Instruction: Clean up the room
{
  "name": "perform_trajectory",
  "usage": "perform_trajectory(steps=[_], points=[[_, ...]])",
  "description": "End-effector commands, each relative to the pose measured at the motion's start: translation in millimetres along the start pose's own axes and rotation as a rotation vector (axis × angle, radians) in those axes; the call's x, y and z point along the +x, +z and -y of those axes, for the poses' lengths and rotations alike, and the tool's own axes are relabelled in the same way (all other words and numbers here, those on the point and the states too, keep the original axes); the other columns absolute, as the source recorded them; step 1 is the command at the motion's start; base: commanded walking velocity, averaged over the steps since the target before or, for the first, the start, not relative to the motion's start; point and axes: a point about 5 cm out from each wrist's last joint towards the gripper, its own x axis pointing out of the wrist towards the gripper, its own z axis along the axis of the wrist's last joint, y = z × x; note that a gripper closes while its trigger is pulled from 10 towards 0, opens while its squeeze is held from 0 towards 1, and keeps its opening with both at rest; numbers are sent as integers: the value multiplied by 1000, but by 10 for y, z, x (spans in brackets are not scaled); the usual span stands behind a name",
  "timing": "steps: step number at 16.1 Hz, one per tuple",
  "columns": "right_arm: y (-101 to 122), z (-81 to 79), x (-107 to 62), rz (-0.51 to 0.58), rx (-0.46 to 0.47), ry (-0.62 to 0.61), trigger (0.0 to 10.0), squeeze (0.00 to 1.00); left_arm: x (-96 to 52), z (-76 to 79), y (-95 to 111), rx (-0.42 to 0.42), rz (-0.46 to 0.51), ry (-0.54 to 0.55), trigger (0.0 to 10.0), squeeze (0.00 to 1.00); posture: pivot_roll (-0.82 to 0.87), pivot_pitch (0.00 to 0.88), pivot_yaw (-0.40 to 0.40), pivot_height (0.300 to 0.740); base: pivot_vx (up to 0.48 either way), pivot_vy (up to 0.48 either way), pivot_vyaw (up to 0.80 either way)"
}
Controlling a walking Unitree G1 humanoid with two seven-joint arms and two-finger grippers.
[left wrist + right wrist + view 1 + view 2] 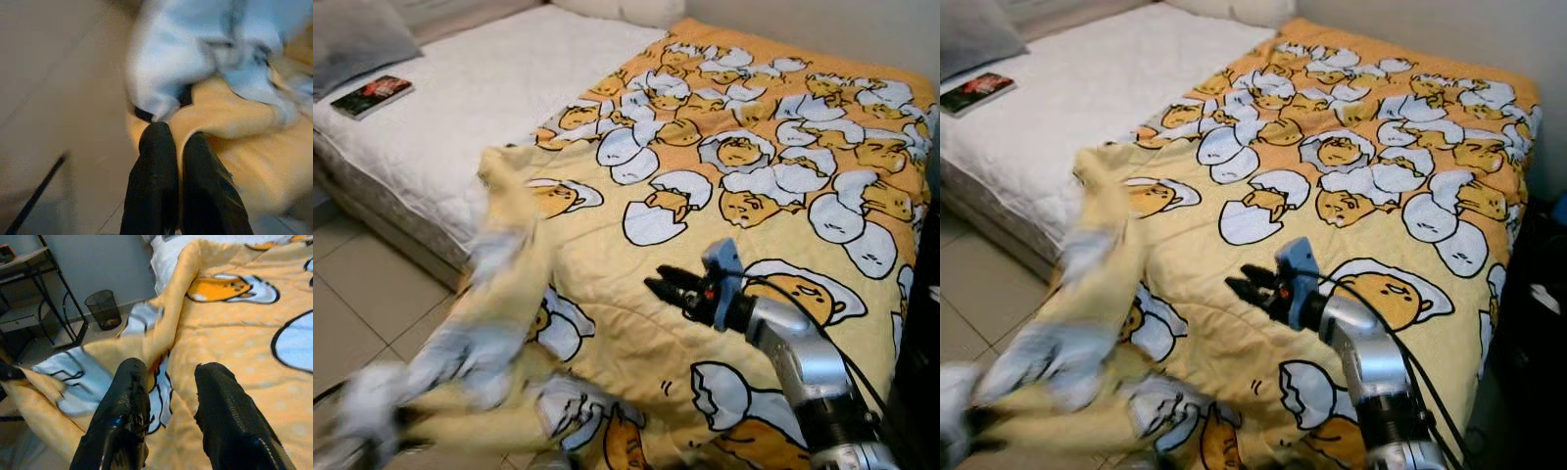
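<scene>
Spreading looks half done: yellow egg-print quilt [734, 186] hangs off the white mattress [460, 117]; left gripper [177, 142] pinches its corner, right gripper [658, 284] hovers parted, empty.

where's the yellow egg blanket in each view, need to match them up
left eye view: yellow blanket spread across the bed, one blurred edge hanging off toward the floor.
right eye view: same blanket, with the right gripper above it.
left wrist view: blurred blanket fold at the left gripper.
right wrist view: blanket beneath the open fingers.
Shared landmark: the raised, hanging blanket edge.
</scene>
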Motion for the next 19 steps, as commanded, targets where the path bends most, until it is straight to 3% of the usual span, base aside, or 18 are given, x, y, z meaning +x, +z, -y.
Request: perform_trajectory(steps=[1,2,4,6,8,9,10,12,13,14,16,17,18,19], points=[[51,-20,-11,20,-2,17,10000,0,-15,-238,-21,-84,33,147,0,0,59,0,21,740,0,0,0],[65,-60,-14,35,8,59,10000,0,-34,-397,-112,-175,34,264,0,0,67,0,21,740,0,0,0],[72,-157,-21,25,-2,168,10000,0,-132,-573,-323,-359,9,430,0,0,69,0,21,740,0,0,0],[70,-158,-16,7,-25,167,10000,0,-196,-644,-475,-479,9,511,0,0,71,0,17,740,0,0,0],[67,-124,-15,1,-29,142,10000,0,-165,-647,-505,-597,44,533,0,0,70,0,12,740,0,0,0],[66,-114,-18,-1,-29,135,10000,0,-144,-628,-468,-600,70,512,1412,0,70,0,11,740,0,0,0],[58,-97,-21,-6,-31,121,10000,0,-110,-597,-385,-600,114,478,10000,0,69,0,9,740,0,0,0],[47,-89,-24,-13,-34,111,10000,0,-89,-602,-265,-605,168,457,10000,0,64,0,11,740,0,0,0],[46,-85,-24,-13,-35,105,10000,0,-109,-620,-168,-574,188,471,10000,1000,62,0,10,740,0,0,0],[44,-71,-27,-11,-33,84,10000,0,-135,-657,-56,-518,220,472,10000,1000,61,0,10,740,0,0,0],[23,-24,-38,-19,-20,32,10000,0,-165,-750,82,-278,182,485,10000,1000,56,0,11,740,0,0,0],[-13,7,-53,-36,-11,-3,10000,0,-164,-780,133,-92,101,454,10000,1000,53,0,13,740,0,0,0],[-65,18,-76,-60,-12,-26,10000,0,-162,-775,155,40,3,378,10000,1000,48,0,17,740,0,0,0],[-85,20,-86,-68,-15,-35,10000,0,-168,-770,165,82,-29,349,10000,1000,46,0,18,740,0,0,0]])
